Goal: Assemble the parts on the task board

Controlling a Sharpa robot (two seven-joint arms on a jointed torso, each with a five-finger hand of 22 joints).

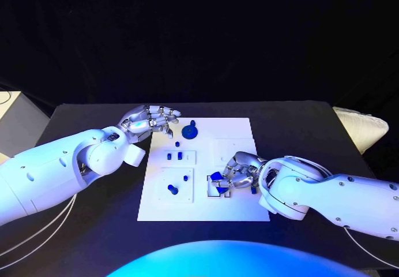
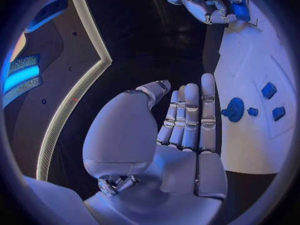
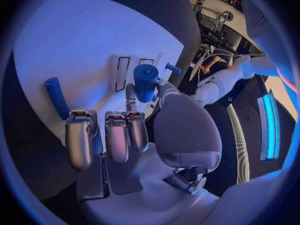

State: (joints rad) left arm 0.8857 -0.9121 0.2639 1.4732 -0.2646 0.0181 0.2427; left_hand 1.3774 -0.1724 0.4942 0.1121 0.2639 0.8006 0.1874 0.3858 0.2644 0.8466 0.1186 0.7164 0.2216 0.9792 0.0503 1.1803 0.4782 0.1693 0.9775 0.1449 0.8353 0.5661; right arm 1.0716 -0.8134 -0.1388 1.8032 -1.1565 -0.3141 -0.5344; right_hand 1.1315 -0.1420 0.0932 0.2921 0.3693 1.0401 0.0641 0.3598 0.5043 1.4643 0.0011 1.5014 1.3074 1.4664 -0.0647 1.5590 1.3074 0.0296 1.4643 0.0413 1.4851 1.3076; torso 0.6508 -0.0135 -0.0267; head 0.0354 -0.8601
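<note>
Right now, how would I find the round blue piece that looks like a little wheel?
Start at the white task board in the middle of the black table. Go to its far edge, beside the left hand. The round blue part sits there, the only disc-shaped piece; the other blue parts are small blocks and pegs.
</note>
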